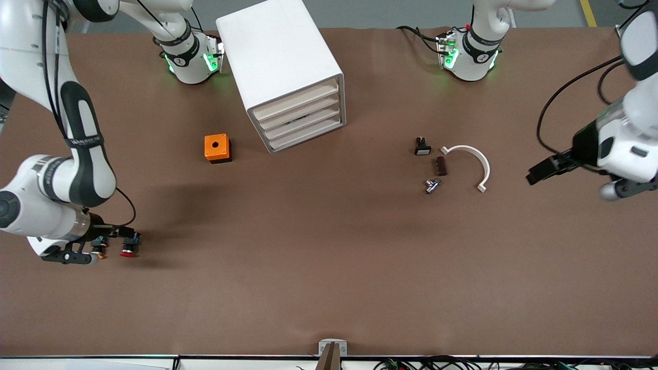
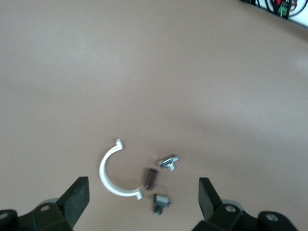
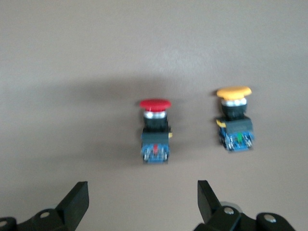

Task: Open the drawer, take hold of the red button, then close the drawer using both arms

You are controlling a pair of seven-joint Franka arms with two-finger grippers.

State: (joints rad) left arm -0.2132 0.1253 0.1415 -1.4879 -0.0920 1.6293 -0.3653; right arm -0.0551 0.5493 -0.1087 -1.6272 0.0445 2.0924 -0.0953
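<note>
The white cabinet [image 1: 280, 56] stands near the right arm's base, and all four cream-fronted drawers [image 1: 300, 117] look shut. The red-capped button [image 1: 128, 251] lies on the table at the right arm's end, beside an orange-yellow-capped button [image 1: 97, 251]. My right gripper [image 1: 110, 241] hovers just over them, open and empty. In the right wrist view the red button [image 3: 155, 130] and the yellow one [image 3: 234, 120] lie ahead of the open right gripper [image 3: 143, 202]. My left gripper [image 1: 538, 173] is open and empty, in the air at the left arm's end.
An orange box with a round hole [image 1: 217, 148] sits beside the cabinet. A white curved piece [image 1: 483, 160], a brown block [image 1: 441, 166], a metal bolt [image 1: 432, 185] and a small black switch [image 1: 422, 146] lie together; the left wrist view shows the curved piece [image 2: 115, 173].
</note>
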